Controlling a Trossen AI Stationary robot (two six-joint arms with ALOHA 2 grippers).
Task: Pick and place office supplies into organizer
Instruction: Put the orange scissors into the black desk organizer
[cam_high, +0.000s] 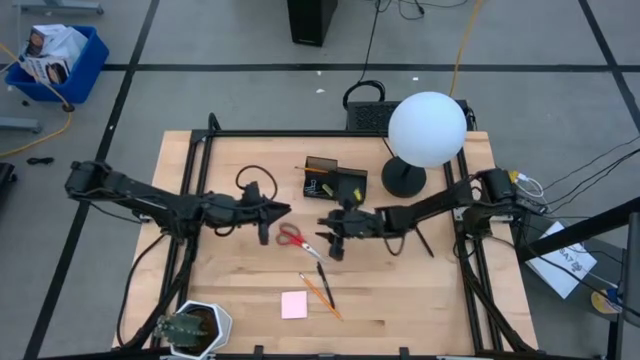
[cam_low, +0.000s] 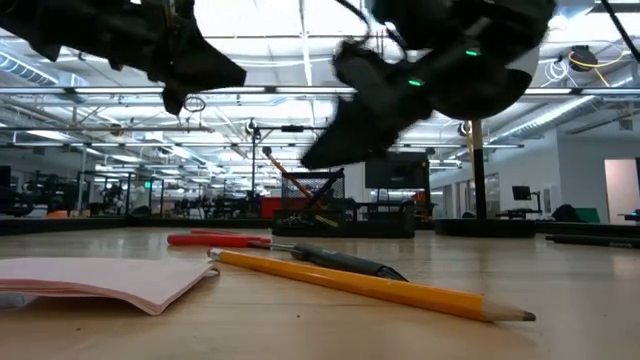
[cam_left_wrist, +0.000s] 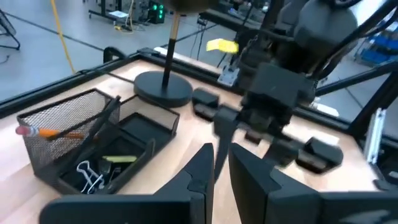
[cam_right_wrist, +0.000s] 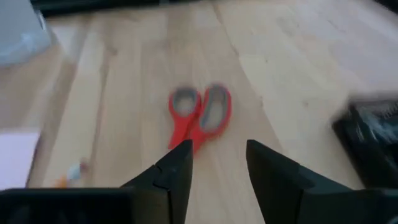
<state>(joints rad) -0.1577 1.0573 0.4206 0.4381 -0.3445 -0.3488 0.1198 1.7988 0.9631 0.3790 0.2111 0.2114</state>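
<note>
I see the wooden table (cam_high: 400, 290) with the white globe lamp (cam_high: 427, 128) at its far right side. My two arms meet over the middle. The mesh organizer (cam_high: 334, 180) sits near the far edge, just left of the lamp base; through the left wrist camera it already holds an orange pencil (cam_left_wrist: 56, 132), a binder clip (cam_left_wrist: 92, 177) and a yellowish piece. The right gripper (cam_right_wrist: 217, 163) hangs above the red-handled scissors (cam_high: 293, 237), fingers apart with nothing between them. The left gripper (cam_high: 265, 232) is just left of those scissors, fingers nearly together; I see nothing pinched. Nearer me, a black pen (cam_high: 323, 281) and a yellow pencil (cam_low: 380, 287) lie crossed on the wood, with the pink sticky-note pad (cam_high: 294, 305) just beside them.
</note>
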